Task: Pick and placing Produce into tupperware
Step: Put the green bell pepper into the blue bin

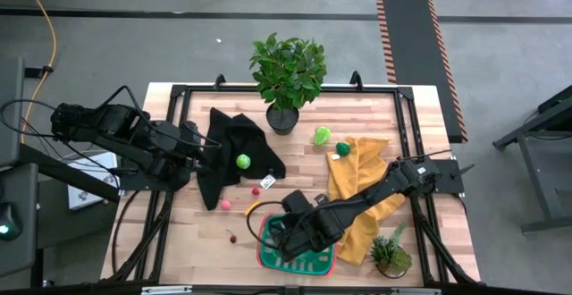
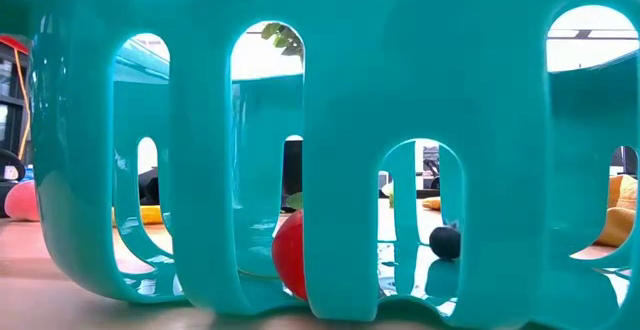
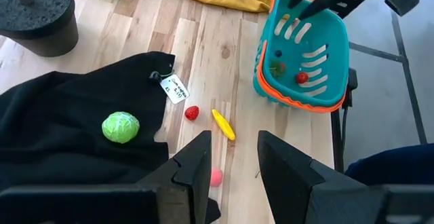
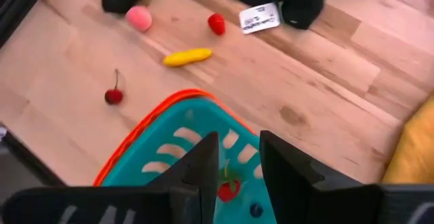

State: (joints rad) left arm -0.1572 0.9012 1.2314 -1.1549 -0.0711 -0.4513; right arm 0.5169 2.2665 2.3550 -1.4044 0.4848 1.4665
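right claw (image 4: pixel 237 157) open over basket (image 1: pixel 268 257) at near worktop (image 1: pixel 375 125) edge | left claw (image 3: pixel 234 159) open, waiting by lime ball (image 3: pixel 121 127) | risk: arm knocks basket off edge, red piece (image 4: pixel 229 190) spills

the right gripper (image 4: pixel 237 159) hangs directly over the teal basket (image 1: pixel 297 261) at the tabletop's front edge, its arm slanting across the yellow cloth (image 1: pixel 362 183) and blocking any approach from the right edge. bare wood lies open left of the basket, where only a cherry (image 4: pixel 113 96), a yellow banana (image 4: pixel 187 56), a strawberry (image 4: pixel 216 23) and a pink ball (image 4: pixel 139 17) sit well apart. the black cloth (image 1: pixel 234 147) and the potted plant (image 1: pixel 288 73) crowd the back-centre. a small potted plant (image 1: pixel 391 254) stands close to the basket near the front right corner.
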